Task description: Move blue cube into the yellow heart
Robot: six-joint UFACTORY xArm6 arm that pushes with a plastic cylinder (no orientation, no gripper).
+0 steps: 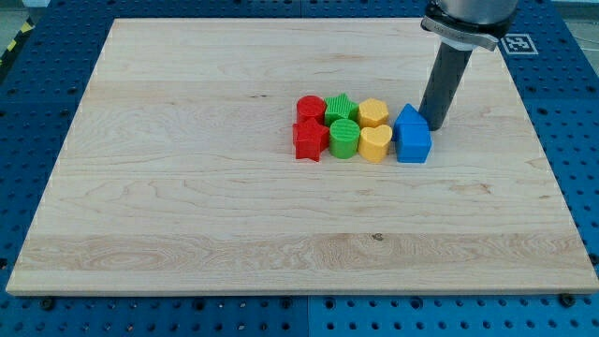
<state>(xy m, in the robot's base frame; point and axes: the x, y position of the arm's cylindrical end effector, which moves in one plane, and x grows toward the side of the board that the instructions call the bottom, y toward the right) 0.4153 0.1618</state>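
Camera view shows my tip [435, 124], a bare rod with no pincer to open, just right of the blue cube [413, 140], yellow heart [375, 143] immediately left on the tabletop [187, 215].

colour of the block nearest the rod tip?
Blue: the blue cube, just left of my tip, clear in the camera view.

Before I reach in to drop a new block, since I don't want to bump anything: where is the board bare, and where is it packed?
Bare: the board left of the red blocks, and the whole strip below the cluster. Crowded: the centre, where red, green, yellow heart and blue blocks sit tight, with my tip at the blue ones' right.
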